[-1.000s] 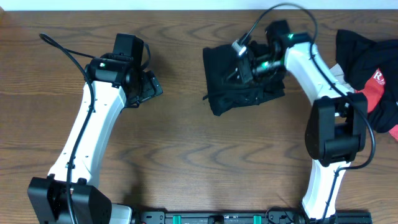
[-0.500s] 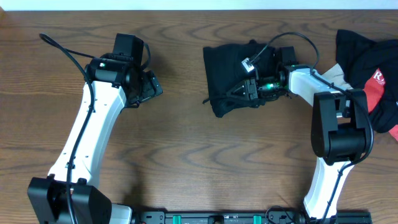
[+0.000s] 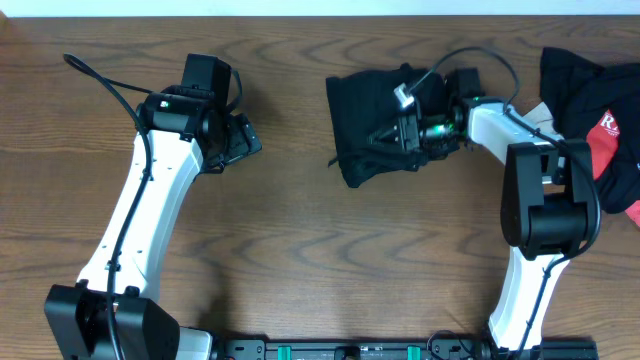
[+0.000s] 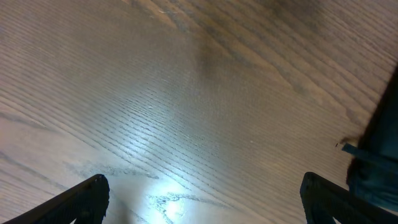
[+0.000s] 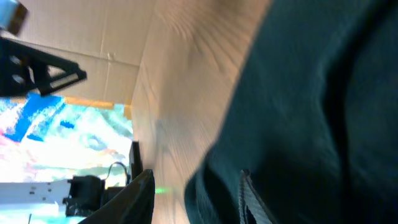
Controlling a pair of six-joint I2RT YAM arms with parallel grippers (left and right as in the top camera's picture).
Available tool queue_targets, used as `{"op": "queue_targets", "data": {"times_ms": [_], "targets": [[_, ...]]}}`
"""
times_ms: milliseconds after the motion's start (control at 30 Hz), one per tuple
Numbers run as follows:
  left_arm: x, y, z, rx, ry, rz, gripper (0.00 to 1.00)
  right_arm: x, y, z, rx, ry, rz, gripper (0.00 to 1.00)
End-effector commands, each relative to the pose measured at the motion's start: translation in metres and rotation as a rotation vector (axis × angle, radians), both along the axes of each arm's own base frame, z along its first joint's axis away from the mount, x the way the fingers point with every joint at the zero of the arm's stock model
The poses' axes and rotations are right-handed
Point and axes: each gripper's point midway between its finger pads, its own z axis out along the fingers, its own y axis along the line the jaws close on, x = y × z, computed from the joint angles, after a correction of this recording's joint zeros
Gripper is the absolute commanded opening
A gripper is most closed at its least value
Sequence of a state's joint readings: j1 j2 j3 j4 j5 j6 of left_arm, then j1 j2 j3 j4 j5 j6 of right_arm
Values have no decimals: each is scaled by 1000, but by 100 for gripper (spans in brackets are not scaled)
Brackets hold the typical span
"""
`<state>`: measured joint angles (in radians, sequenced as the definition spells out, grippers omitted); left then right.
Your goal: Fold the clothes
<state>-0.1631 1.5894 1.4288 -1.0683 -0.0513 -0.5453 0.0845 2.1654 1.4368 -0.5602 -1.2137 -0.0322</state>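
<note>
- From above, the clothes (image 3: 365,120) lie as a crumpled black bundle on the table (image 3: 300,240), with a thin cord end poking out at the bundle's lower left corner.
- My right gripper (image 3: 402,135) lies sideways across the bundle's right half, low on the fabric. It is black on black, so I cannot tell whether these jaws are apart or pinching cloth.
- The right wrist camera adds little. Dark fabric fills its right side, bare wood shows to the left, and one finger (image 5: 134,196) sits at the bottom edge just beside the cloth. All of it is blurred.
- My left gripper (image 3: 240,145) hovers well to the left of the bundle, touching none of it.
- Only the left wrist camera settles that one: jaws spread wide, a tip in each bottom corner, nothing but wood grain between. A dark shape clips its right edge, and I cannot tell what it is.
- Right of the bundle, past my right arm (image 3: 540,200), a black-and-red garment (image 3: 595,110) with white lettering is heaped, apart from the bundle.
</note>
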Motion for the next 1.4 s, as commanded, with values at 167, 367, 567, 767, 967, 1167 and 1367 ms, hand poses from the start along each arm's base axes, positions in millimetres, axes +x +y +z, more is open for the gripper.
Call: {"op": "queue_targets", "data": {"times_ms": [167, 367, 567, 767, 967, 1167, 1367], "targets": [[-3, 1, 2, 4, -2, -13, 98, 46, -17, 143, 40, -278, -95, 49], [-3, 1, 2, 4, -2, -13, 98, 64, -16, 148, 57, -338, -111, 54], [-3, 1, 2, 4, -2, -13, 98, 81, -14, 95, 39, -267, -117, 56], [-4, 1, 1, 5, 2, -13, 98, 93, -19, 8, 25, -135, -130, 55], [-4, 1, 1, 5, 3, -13, 98, 84, -22, -58, 48, 13, -123, 56], [-4, 1, 1, 5, 2, -13, 98, 82, -17, -40, 158, -6, -70, 56], [-5, 1, 1, 6, 7, -13, 98, 99, -17, 57, 213, -149, -58, 56]]}}
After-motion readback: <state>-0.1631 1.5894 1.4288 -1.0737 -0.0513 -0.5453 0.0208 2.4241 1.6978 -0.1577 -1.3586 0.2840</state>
